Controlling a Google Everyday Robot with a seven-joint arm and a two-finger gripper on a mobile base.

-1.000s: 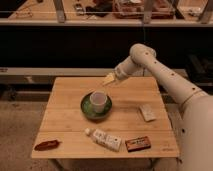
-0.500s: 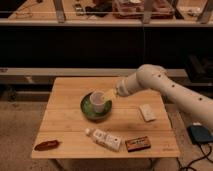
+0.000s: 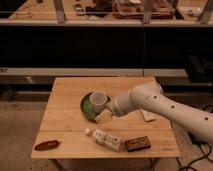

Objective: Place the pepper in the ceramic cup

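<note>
Pepper, small tapered glossy dark red-brown chili (image 3: 46, 145): lying flat on the light wooden table (image 3: 65, 107) at its lower left corner, well apart from everything else. It is waiting untouched, so I am judging the pick as not yet begun

Cup, small round white ceramic, no handle showing (image 3: 98, 99): standing upright on the dark green round plate (image 3: 86, 106) at the middle of the frame. Its mouth is facing up, which is suiting a drop from above

Gripper, pale, at the end of my white arm (image 3: 160, 105): my gripper (image 3: 103, 116) is held high just below and right of the cup, over the plate's near rim. I am not able to tell whether it is touching either, nor how far open it is. It is carrying no pepper, since the pepper is lying on the table

Bystanders: a white labelled tube (image 3: 103, 138) is lying on its side along the lower edge, a rectangular brown box (image 3: 137, 143) just right of it, and a flat white piece (image 3: 148, 116) is showing partly behind my arm. I am judging that the next reach is calling for travel to the lower left, passing clear of the tube
</note>
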